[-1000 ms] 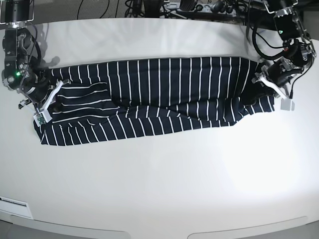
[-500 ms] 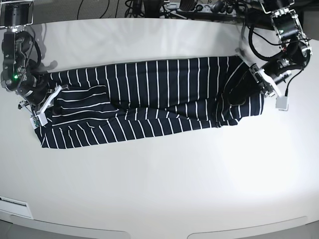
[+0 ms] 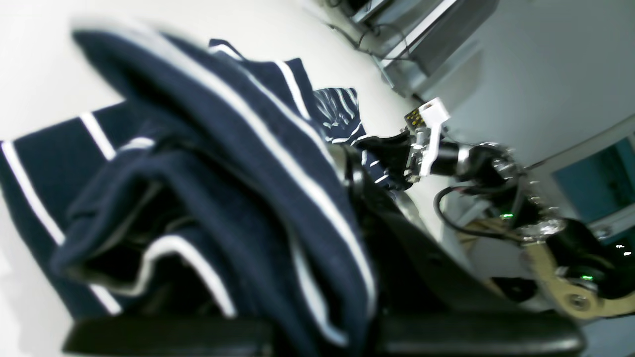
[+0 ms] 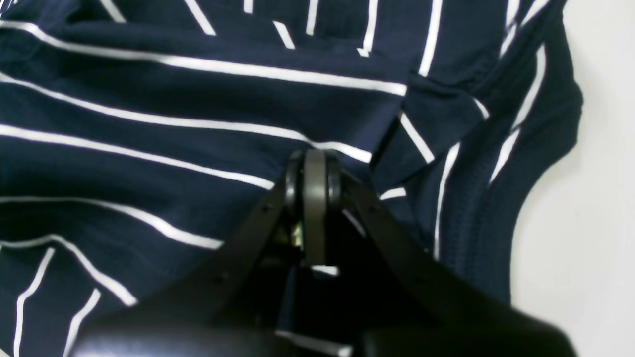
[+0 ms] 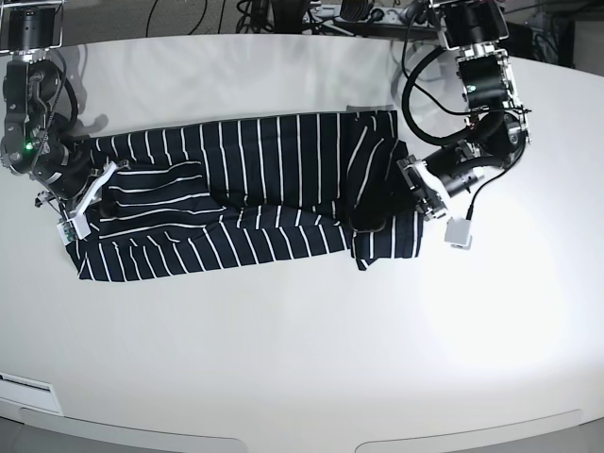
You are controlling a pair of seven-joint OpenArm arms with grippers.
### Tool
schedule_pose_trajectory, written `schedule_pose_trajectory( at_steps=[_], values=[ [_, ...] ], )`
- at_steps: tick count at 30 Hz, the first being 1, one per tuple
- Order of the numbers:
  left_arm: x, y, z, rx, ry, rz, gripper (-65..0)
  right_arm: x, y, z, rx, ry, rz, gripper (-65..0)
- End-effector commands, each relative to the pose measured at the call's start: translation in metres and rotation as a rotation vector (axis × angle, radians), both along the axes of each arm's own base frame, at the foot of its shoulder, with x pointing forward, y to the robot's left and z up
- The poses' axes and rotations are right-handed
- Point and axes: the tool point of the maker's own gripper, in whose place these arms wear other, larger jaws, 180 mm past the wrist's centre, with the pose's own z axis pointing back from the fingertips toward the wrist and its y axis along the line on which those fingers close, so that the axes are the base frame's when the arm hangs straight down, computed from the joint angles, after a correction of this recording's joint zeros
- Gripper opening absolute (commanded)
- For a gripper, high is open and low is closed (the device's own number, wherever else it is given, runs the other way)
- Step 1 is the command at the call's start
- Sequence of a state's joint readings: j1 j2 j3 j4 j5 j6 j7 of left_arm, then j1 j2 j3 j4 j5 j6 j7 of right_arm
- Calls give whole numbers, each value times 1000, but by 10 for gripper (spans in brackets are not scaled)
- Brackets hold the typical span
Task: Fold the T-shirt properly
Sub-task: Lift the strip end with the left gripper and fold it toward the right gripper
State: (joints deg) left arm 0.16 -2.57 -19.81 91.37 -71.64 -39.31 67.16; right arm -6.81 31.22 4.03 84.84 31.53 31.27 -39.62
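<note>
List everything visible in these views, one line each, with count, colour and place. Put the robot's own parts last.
T-shirt: one, dark navy with thin white stripes, stretched lengthwise across the middle of the table, one end bunched and doubled over.
table: one, white, under everything.
cables: several, black, along the far edge behind the table.
label: one, white, on the table's near edge in the base view.
right gripper: one, black with black fingers, shut on the T-shirt's end at the base view's left.
left gripper: one, black with black fingers, shut on the T-shirt's bunched end at the base view's right.
</note>
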Motion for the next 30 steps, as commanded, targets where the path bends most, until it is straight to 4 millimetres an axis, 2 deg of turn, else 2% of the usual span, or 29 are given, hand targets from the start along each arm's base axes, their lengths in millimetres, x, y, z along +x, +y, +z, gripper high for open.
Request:
schedule_pose_trajectory(
  at_steps=[1, 5, 13, 14, 17, 18, 21, 30],
  values=[
    [7, -3, 16, -24, -60, 4, -650, -25, -8, -19, -68, 127, 31, -650],
    [3, -16, 7, 13, -41, -32, -650, -25, -8, -19, -68, 127, 31, -650],
    [10, -22, 11, 0, -73, -3, -650, -27, -6, -19, -68, 135, 53, -650],
    [8, -25, 11, 2, -71, -13, -610, -28, -6, -19, -66, 136, 53, -650],
    [5, -36, 8, -1, -47, -47, -338, -27, -6, -19, -66, 136, 52, -650],
    [3, -41, 7, -3, -37, -58, -286, -27, -6, -19, -67, 136, 52, -650],
    [0, -50, 6, -6, -26, -87, -273, -27, -6, -19, -67, 136, 52, -650],
    [10, -44, 10, -45, -11, -21, -278, -27, -7, -19, -67, 137, 45, -650]
  ],
)
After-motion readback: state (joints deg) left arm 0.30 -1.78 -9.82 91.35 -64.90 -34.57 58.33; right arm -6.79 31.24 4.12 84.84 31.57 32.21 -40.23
